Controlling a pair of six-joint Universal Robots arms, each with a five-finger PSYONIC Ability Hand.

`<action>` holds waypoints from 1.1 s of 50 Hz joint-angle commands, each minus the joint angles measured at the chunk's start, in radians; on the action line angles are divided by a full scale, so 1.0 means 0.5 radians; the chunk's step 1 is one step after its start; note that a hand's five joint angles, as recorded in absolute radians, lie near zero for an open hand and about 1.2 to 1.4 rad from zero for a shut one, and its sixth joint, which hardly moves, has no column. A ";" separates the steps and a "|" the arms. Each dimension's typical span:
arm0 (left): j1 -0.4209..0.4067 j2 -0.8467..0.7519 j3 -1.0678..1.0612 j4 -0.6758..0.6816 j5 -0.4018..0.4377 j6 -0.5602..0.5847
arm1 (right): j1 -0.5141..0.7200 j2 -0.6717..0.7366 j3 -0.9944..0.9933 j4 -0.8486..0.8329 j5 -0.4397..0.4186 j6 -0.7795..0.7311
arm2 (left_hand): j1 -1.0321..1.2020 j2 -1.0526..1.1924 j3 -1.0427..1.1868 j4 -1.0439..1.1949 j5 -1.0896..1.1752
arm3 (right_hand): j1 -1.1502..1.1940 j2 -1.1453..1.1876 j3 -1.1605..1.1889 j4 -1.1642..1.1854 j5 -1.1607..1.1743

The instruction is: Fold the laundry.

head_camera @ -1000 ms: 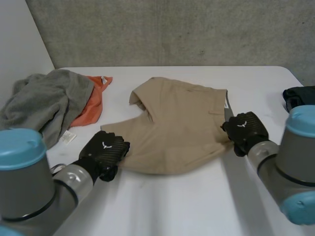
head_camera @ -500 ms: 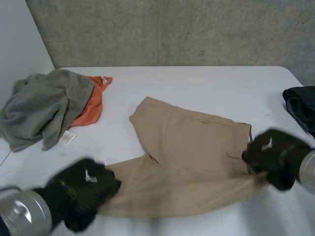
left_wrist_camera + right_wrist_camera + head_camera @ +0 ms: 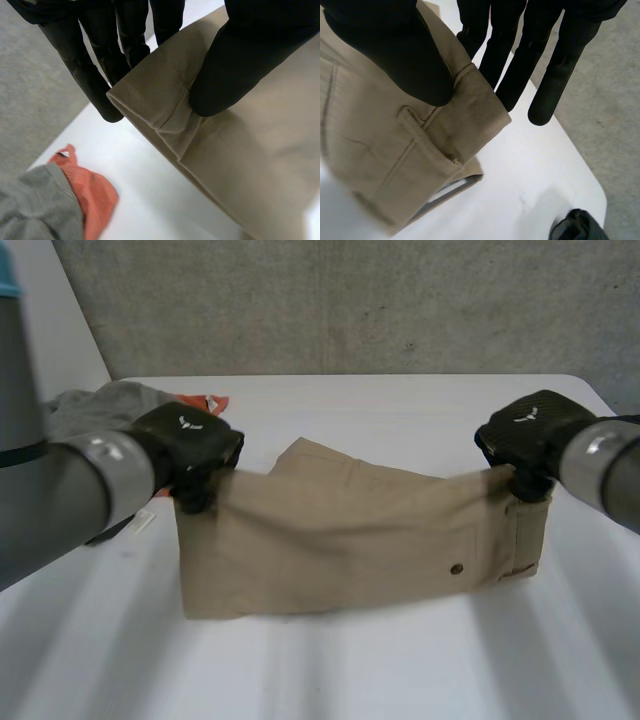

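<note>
Tan shorts (image 3: 350,540): centre of worktop (image 3: 400,670), near edge held up; left robot hand (image 3: 190,445) pinches the hem corner, right robot hand (image 3: 530,435) the waistband corner. Step, as judged: shaking out and spreading flat. Next move calls for bringing both corners back down at the near side.

tan twill shorts (image 3: 360,540): stretched wide, top corners pinched by left hand (image 3: 190,445) and right hand (image 3: 525,430), waistband and button at right end, lower edge seemingly on white table (image 3: 400,660) | grey knit garment (image 3: 95,400): crumpled, far left | orange cloth (image 3: 215,402): beside the grey | dark garment (image 3: 577,227): bunched, far right
</note>
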 commanded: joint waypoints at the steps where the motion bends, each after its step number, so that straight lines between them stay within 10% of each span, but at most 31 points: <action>1: 0.060 -0.274 0.508 0.878 -0.213 -0.016 | 0.095 0.341 -0.487 -0.721 0.272 0.098 | 0.478 0.396 0.411 0.402 0.437 | 0.592 0.431 0.412 0.393 0.418; 7: 0.106 -0.102 0.666 1.711 -0.190 -0.203 | 0.098 0.225 -0.587 -1.698 0.297 0.313 | 0.478 0.396 0.411 0.402 0.437 | 0.592 0.431 0.412 0.393 0.418; 13: 0.139 -0.022 0.402 1.715 -0.036 -0.311 | 0.077 -0.033 -0.302 -2.144 0.156 0.494 | 0.478 0.396 0.411 0.402 0.437 | 0.592 0.431 0.412 0.393 0.418; 37: 0.081 -0.292 -1.067 1.685 0.148 -0.247 | -0.076 0.498 0.852 -1.816 -0.114 0.252 | 0.478 0.396 0.411 0.402 0.437 | 0.592 0.431 0.412 0.393 0.418; 55: -0.029 0.413 -1.383 0.844 -0.005 -0.158 | -0.107 -0.085 1.055 -0.829 -0.114 -0.119 | 0.478 0.396 0.411 0.402 0.437 | 0.592 0.431 0.412 0.393 0.418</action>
